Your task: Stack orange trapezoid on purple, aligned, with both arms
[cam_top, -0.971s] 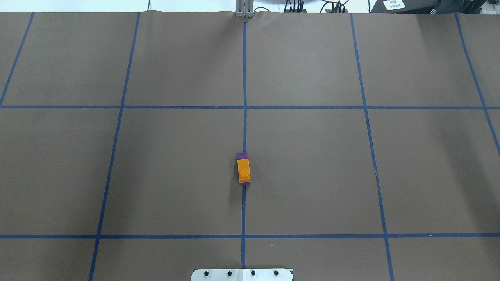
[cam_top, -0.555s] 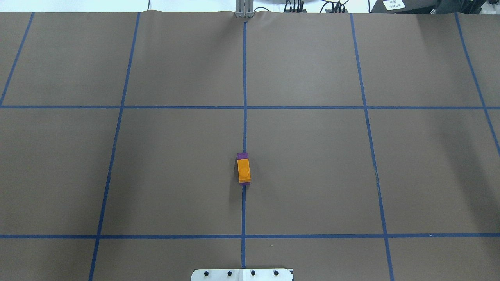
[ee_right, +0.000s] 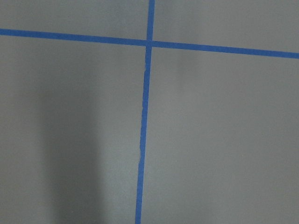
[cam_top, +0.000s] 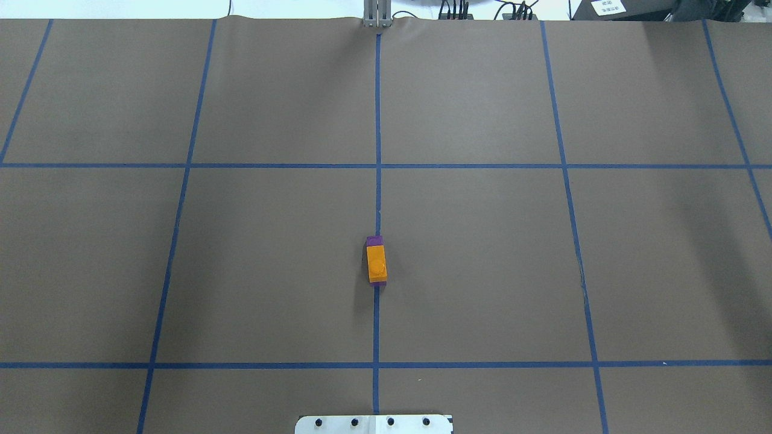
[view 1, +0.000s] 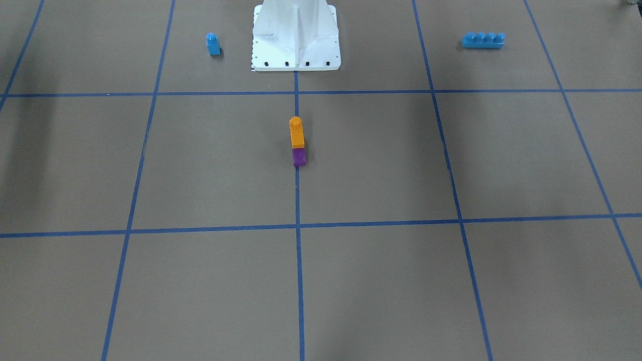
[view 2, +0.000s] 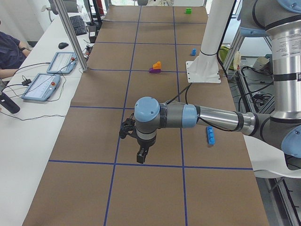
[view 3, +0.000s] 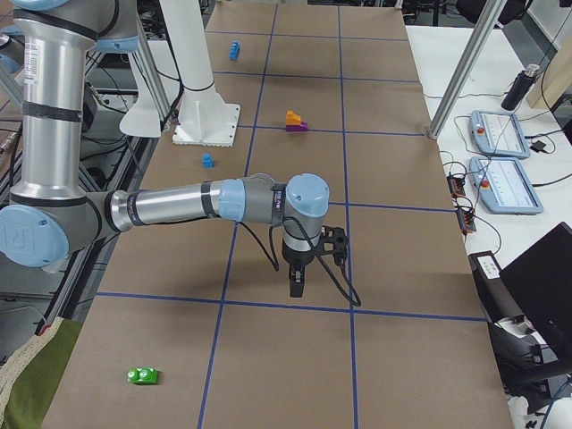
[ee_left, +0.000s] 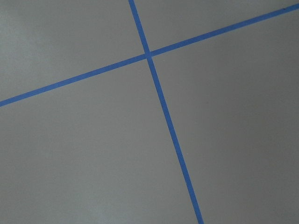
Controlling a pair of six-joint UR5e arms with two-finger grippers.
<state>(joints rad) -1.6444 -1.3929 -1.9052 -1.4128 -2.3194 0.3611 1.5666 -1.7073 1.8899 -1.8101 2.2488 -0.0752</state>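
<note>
**While both arms hang off to the sides, the orange brick sits on the purple one**

Where the blue centre line runs down the middle of the overhead view, the orange trapezoid [cam_top: 376, 264] rests on top of the purple brick [cam_top: 374, 240]. Its round stud faces up. A strip of purple shows past its upper end and a thin sliver past its lower end, and the long sides of the two run the same way. In the front-facing view the pair stands just below the white robot base [view 1: 296, 35], right on the line, with nothing touching it.

Neither arm is near the stack. The left gripper [view 2: 140, 156] points down over the brown table [view 2: 94, 136], just above the lower cross line in the left side view and well apart from the bricks near the top of that frame. The right gripper [view 3: 296, 284] hangs the same way in the right side view. Only these side views show the fingers, so I cannot tell whether either pair is apart or together. Both wrist cameras show only bare table and crossing blue tape.

A small blue brick [view 1: 213, 44] stands at the upper left of the front-facing view, and a long blue brick [view 1: 483, 40] lies at the upper right. A green brick [view 3: 143, 375] lies at the lower left of the right side view.
</note>
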